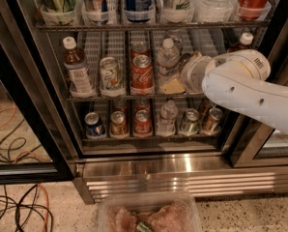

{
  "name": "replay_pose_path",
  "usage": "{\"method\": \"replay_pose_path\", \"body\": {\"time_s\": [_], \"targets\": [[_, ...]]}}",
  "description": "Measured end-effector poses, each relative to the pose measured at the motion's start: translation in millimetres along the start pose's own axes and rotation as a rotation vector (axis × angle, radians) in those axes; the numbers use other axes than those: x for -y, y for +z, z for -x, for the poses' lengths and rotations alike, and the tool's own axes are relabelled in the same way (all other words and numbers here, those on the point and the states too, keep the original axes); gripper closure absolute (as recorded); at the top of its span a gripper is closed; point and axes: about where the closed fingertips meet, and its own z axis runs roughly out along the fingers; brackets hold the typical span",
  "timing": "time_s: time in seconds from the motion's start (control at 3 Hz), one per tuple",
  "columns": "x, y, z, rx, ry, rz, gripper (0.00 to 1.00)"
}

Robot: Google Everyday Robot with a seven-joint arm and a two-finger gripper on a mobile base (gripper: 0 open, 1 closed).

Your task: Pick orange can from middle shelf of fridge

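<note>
— On the middle shelf (pixel 110 97) of the fridge (pixel 192 175), which lane holds the orange can?

— I cannot tell. The orange can is hidden in this view. The lane just right of the clear water bottle (pixel 168 59) is covered by the gripper (pixel 188 76), so whatever stands there cannot be seen.

— Is the gripper open or closed?

— That I cannot tell either. It is inside the fridge at middle-shelf height, just beside the water bottle. It sits at the end of the white arm (pixel 250 93), which reaches in from the right of the view.

— What else stands in that row?

— From the left there is a brown bottle with a white cap (pixel 76 69), then a white-and-green can (pixel 111 75). Next is a red Coca-Cola can (pixel 142 74), and then the water bottle. The pale yellow wedge (pixel 173 86) at the shelf front by that bottle's base is one of the gripper's fingers. Above the arm, at far right, stands another white-capped brown bottle (pixel 241 41).

— And lower down?

— The lower shelf (pixel 149 137) carries a blue can (pixel 93 124), a copper-coloured can (pixel 119 123) and a red can (pixel 143 122). Right of those are a small water bottle (pixel 166 119), a silver can (pixel 189 121) and a second copper-coloured can (pixel 211 120) just under the arm. On the floor, cables (pixel 18 207) lie at left, and a clear plastic tray (pixel 105 211) of pinkish pieces sits at the bottom edge.
</note>
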Motion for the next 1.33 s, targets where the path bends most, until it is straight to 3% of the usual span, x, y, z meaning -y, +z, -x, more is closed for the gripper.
{"method": "replay_pose_path", "body": {"time_s": [0.67,1.33], "targets": [[2,-3,4,0.0,0.0,0.0,0.0],[13,-17,-5,-0.02,0.021,-0.029,0.0]]}}
